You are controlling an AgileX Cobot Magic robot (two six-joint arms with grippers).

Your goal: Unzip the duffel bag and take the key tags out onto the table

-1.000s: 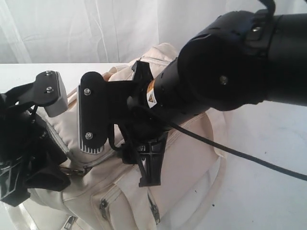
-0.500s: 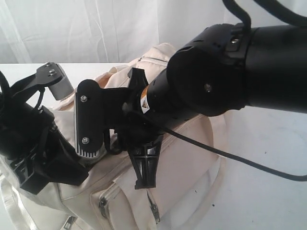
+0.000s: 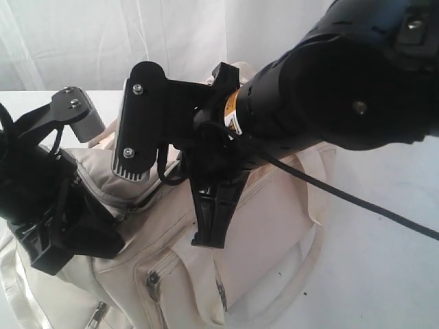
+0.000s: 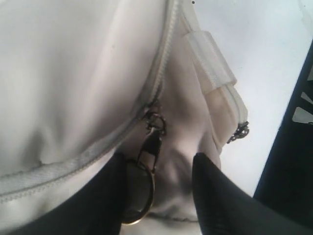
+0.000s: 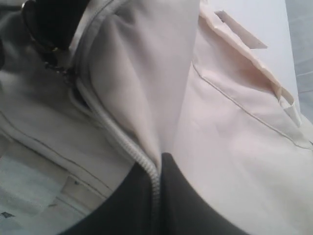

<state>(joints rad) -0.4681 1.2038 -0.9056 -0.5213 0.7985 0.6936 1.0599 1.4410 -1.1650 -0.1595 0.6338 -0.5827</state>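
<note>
The cream duffel bag (image 3: pixel 274 226) lies on the white table (image 3: pixel 384 274) under both arms. My right gripper (image 3: pixel 209 236) points down and is shut on the bag's zipper edge (image 5: pixel 142 161), holding a fold of cream fabric (image 5: pixel 146 73) up. My left gripper (image 4: pixel 156 196) is open at the bag's end. The metal ring pull (image 4: pixel 142 193) of the main zipper (image 4: pixel 159 83) hangs between its fingers, against one finger (image 4: pixel 93 200). In the exterior view the left arm (image 3: pixel 41 199) covers that end of the bag. The key tags are hidden.
Side pockets with metal zipper pulls (image 3: pixel 152 279) face the camera, and another pull (image 4: pixel 238 132) hangs at the bag's end. A strap handle (image 3: pixel 14 301) trails at the lower left. A white curtain (image 3: pixel 68 41) closes the back. A black cable (image 3: pixel 363 205) runs from the right arm.
The right arm has risen a little, and its gripper has shut on the zipper edge. The left arm has moved only a little at the bag's end.
</note>
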